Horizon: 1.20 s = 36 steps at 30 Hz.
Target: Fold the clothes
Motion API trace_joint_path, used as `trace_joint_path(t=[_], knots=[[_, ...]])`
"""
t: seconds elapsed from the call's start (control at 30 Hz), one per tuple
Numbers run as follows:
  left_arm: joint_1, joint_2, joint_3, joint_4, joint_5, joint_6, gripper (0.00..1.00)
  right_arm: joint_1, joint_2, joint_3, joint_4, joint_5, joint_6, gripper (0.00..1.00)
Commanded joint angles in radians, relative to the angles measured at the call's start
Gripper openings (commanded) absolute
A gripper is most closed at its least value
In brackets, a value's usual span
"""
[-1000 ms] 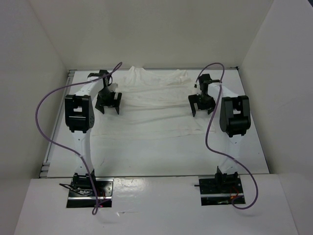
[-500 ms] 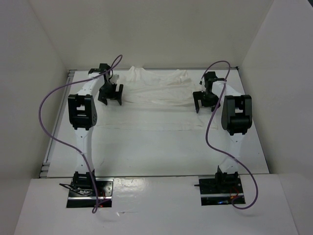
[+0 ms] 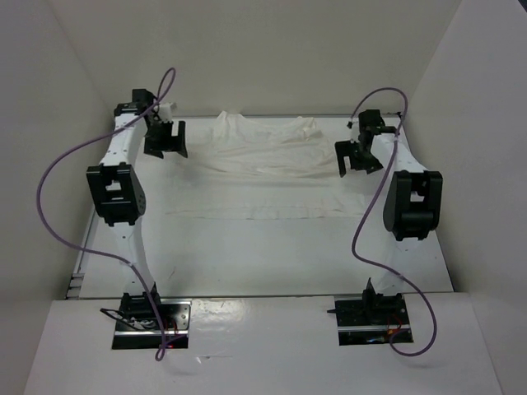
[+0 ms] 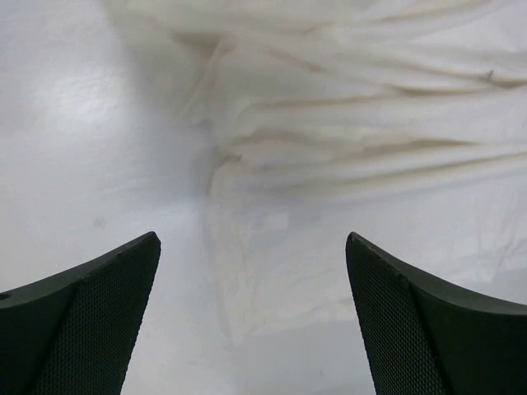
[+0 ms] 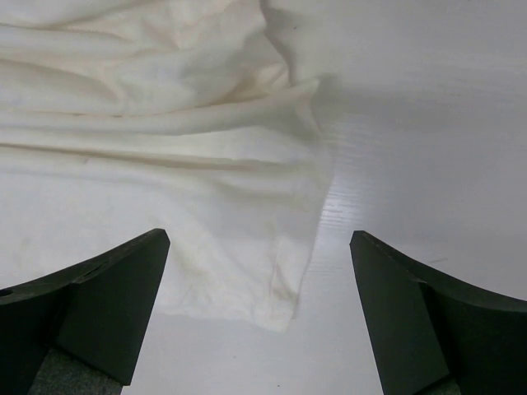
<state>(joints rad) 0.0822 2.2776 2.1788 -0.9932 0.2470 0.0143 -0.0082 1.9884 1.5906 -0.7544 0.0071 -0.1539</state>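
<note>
- The clothes (image 3: 263, 152) lie wrinkled at the far side of the desk (image 3: 247, 255).
- The left claw (image 3: 165, 148) gapes wide above their left edge, empty.
- The right claw (image 3: 358, 163) gapes wide above their right edge, empty.

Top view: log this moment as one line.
garment: laid out, wrinkled | left gripper: open, empty, over its left edge | right gripper: open, empty, over its right edge

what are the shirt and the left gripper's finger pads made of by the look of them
Shirt: thin woven or knit cloth, likely cotton, matte off-white; it lies in soft creases.
Left gripper pads: dark, matte, probably rubber or plastic; a fine dotted grip texture covers them.
</note>
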Motion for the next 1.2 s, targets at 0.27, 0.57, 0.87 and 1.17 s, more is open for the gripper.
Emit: trace_joint_path(t=[0.27, 0.57, 0.87, 1.17], knots=[[0.103, -0.314, -0.703, 0.186, -0.023, 0.053, 0.88, -0.144, -0.29, -0.259, 0.092, -0.027, -0.041, 1.0], [0.094, -0.294, -0.795, 0.263, 0.003, 0.023, 0.84, -0.176, -0.29, -0.288, 0.101, -0.081, -0.041, 1.0], [0.051, -0.273, -0.853, 0.292, -0.015, 0.004, 0.8, -0.185, -0.309, -0.337, 0.101, -0.081, -0.041, 1.0], [0.031, -0.231, -0.863, 0.292, 0.058, 0.004, 0.8, -0.185, -0.327, -0.357, 0.112, -0.081, -0.041, 1.0]])
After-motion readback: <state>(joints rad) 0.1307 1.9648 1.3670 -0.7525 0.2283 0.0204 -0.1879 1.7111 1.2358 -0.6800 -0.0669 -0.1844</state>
